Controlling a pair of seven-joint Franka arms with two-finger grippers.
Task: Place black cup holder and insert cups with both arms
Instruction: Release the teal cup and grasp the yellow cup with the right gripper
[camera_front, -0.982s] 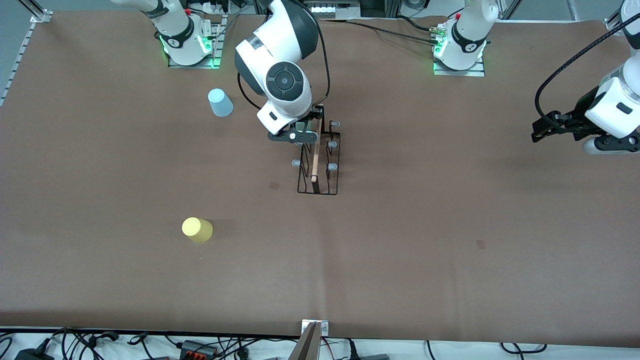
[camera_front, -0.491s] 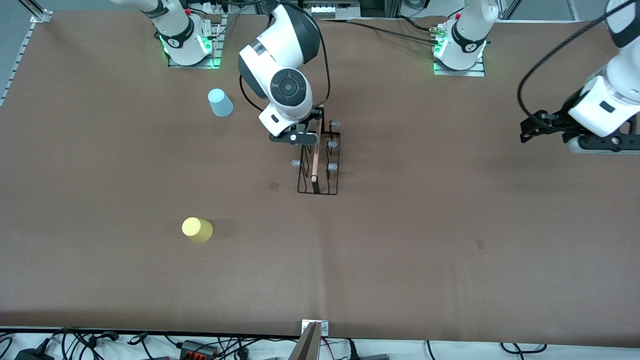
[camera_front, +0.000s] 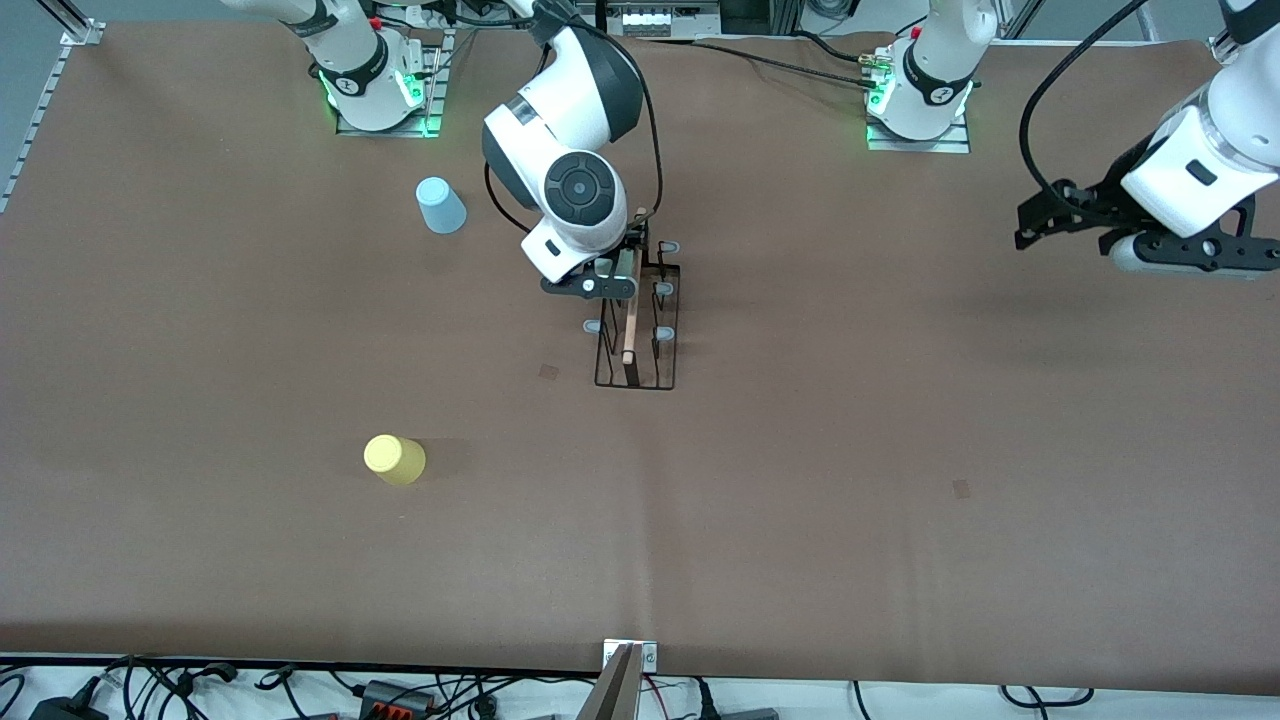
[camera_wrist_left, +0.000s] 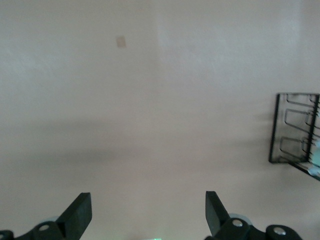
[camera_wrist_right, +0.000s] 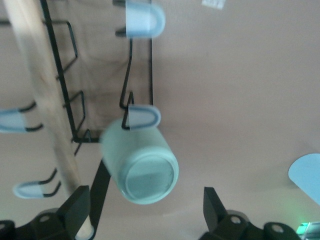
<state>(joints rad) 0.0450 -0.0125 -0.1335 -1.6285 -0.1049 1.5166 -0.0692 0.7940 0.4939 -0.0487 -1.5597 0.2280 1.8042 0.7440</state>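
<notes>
The black holder (camera_front: 637, 330) stands on the brown worktop (camera_front: 800, 450) just above the middle of the front view, its wooden rod (camera_front: 630, 315) running up and down the frame over the wire base, grey-blue pegs (camera_front: 664, 333) sticking out on both sides. The right pincer (camera_front: 612, 272) sits over the holder's upper end, coming in from the base at the upper left of the frame. In the right wrist view its fingers (camera_wrist_right: 77, 210) stand apart and released, with the mint cup (camera_wrist_right: 140, 167) between them and clear of both; the cup hangs mouth-first on a peg (camera_wrist_right: 142, 116) beside the rod (camera_wrist_right: 45, 110), its flat bottom turned to the camera. The blue cup (camera_front: 440, 205) stands upside down in the upper left of the front view, near the right arm's base, and its edge shows at the lower right corner of the right wrist view (camera_wrist_right: 306, 177). The yellow cup (camera_front: 394, 459) stands left of center, lower in the frame than the holder and well apart from it. The left pincer (camera_front: 1035, 225) hangs at the right edge of the front view, over bare worktop toward the left arm's end; the left wrist view shows its fingers (camera_wrist_left: 80, 212) spread wide and holding nothing, with a corner of the holder (camera_wrist_left: 295, 127) at that view's right edge.
</notes>
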